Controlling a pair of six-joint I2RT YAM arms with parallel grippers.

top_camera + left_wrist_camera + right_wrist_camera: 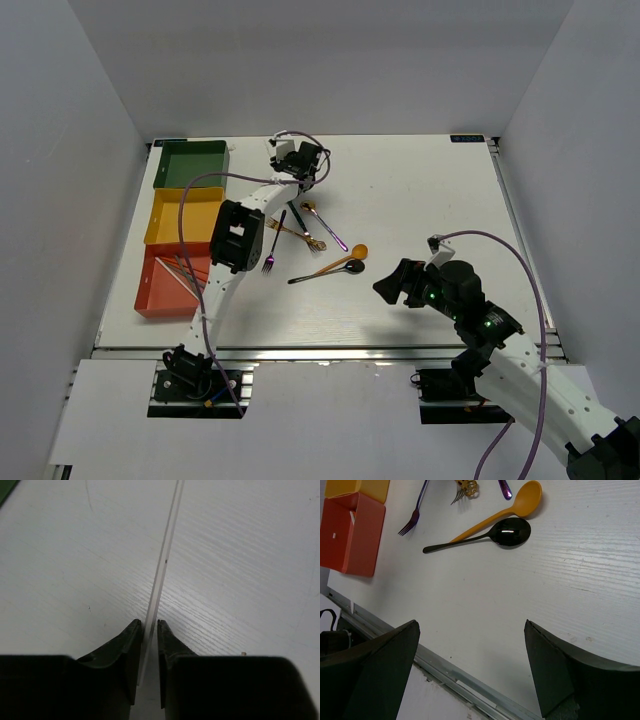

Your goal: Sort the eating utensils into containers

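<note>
My left gripper point(149, 622) is down at the far middle of the table point(420, 190), its jaws closed in against a thin white chopstick point(162, 565) that runs away from them along the tabletop. In the top view that gripper point(290, 160) sits just right of the dark green tray point(190, 165). A purple fork point(272, 240), gold fork point(300, 235), purple spoon point(328, 228), orange spoon point(345, 260) and black spoon point(510, 531) lie mid-table. My right gripper point(470, 622) hangs open and empty above the near table edge, right of the spoons.
A yellow tray point(175, 225) and an orange-red tray point(160, 297) line up below the green one along the left side. Thin sticks point(185, 275) lie in the orange-red tray. White walls close in the table on the left, right and back.
</note>
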